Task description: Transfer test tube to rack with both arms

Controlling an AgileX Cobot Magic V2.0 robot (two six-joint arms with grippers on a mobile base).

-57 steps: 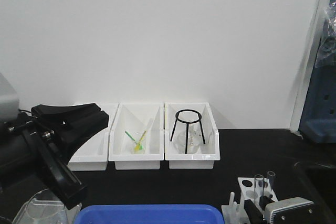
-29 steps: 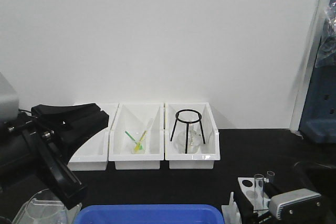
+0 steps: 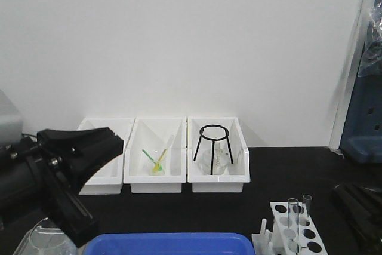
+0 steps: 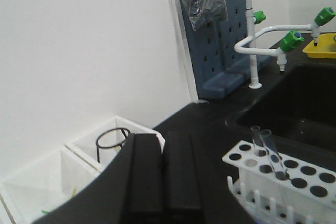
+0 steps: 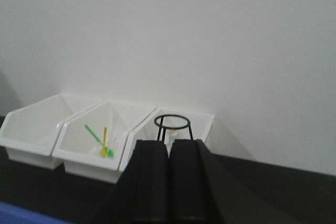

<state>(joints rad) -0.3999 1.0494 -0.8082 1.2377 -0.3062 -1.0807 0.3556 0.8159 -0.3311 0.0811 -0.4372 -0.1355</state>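
- Test tube [image 3: 292, 214] stands in the rack [image 4: 262, 184], in a hole of the row next to the white pegs. Its open top rises well above the top plate, and no gripper touches it.
- A second tube [image 3: 307, 202] stands just beside it, two holes further back in the other row.
- The rack sits on the black table [image 3: 262, 177] at the front right, well apart from the three white bins [image 3: 156, 186] along the wall.
- The left gripper [image 4: 163, 141] has its black fingers pressed flat against each other with nothing between them. In the front view it hangs over the left side of the table, well apart from the rack, with a clear beaker [image 3: 45, 240] showing below the arm.
- The right gripper [image 5: 169, 145] is likewise closed finger against finger and empty. It points toward the bins and the white wall.
- The right-hand bin holds a black tripod stand [image 3: 213, 146] over a piece of clear glassware. The middle bin holds green and yellow sticks [image 3: 156, 160].
- A blue tray [image 3: 170, 244] lies at the front edge, between the beaker and the rack.
- In the left wrist view, a sink [image 4: 294, 103] and a white tap with green nozzles [image 4: 286, 41] lie beyond the rack.
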